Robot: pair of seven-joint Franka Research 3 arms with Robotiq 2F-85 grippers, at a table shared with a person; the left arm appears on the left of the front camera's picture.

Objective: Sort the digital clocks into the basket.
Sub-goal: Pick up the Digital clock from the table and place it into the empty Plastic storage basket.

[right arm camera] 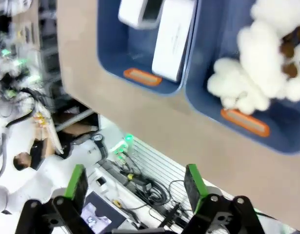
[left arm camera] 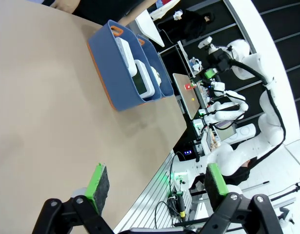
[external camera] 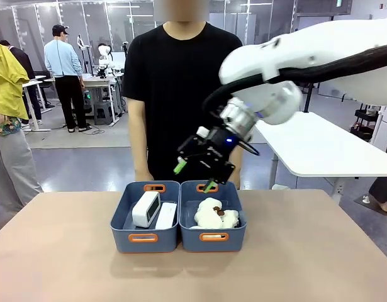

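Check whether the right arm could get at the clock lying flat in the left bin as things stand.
Probably yes. The right gripper hangs open just above the bins, the flat clock lies uncovered beside the other clock, and nothing sits between them.

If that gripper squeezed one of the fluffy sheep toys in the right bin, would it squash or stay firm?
Probably squash: the sheep toys look like soft white fluff, slumped together in the right-hand bin. They likely weigh little for their bulk. The fleece should give the green pads some grip, though a leg could flop loose. That is a guess from looks alone.
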